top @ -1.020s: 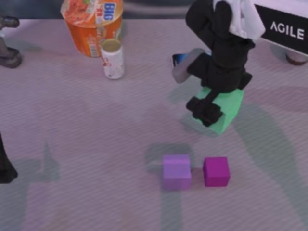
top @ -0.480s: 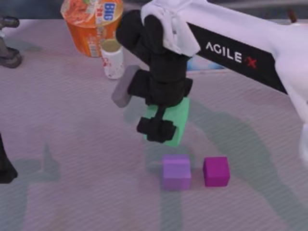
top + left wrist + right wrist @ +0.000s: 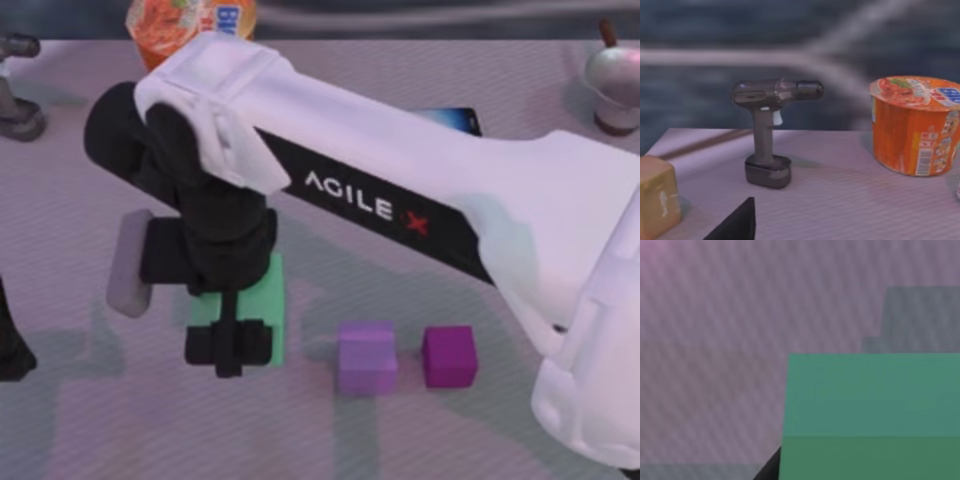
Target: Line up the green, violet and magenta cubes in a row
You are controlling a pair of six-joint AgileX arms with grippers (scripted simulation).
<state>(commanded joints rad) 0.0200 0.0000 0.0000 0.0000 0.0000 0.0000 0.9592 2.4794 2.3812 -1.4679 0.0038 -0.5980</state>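
Observation:
My right arm reaches across the table, and my right gripper [image 3: 228, 348] is shut on the mint green cube [image 3: 264, 300], hanging low over the table. The cube is in line with the violet cube [image 3: 367, 356], a small gap to its left. The magenta cube [image 3: 449, 355] sits just right of the violet one. In the right wrist view the green cube [image 3: 870, 405] fills the lower right of the frame beside one dark finger [image 3: 771, 471], and its shadow falls on the table. My left arm [image 3: 10, 350] stays parked at the left edge. One fingertip [image 3: 737, 225] shows, well off to one side.
An orange noodle cup [image 3: 165, 25] stands at the back left. A dark drill [image 3: 767, 135] stands near it, and so does a yellowish block [image 3: 655, 195]. A phone [image 3: 455, 118] and a metal bell [image 3: 612, 80] lie at the back right.
My right arm has swung leftward and forward with the green cube, from the back right to the left of the violet cube. The violet and magenta cubes have not moved.

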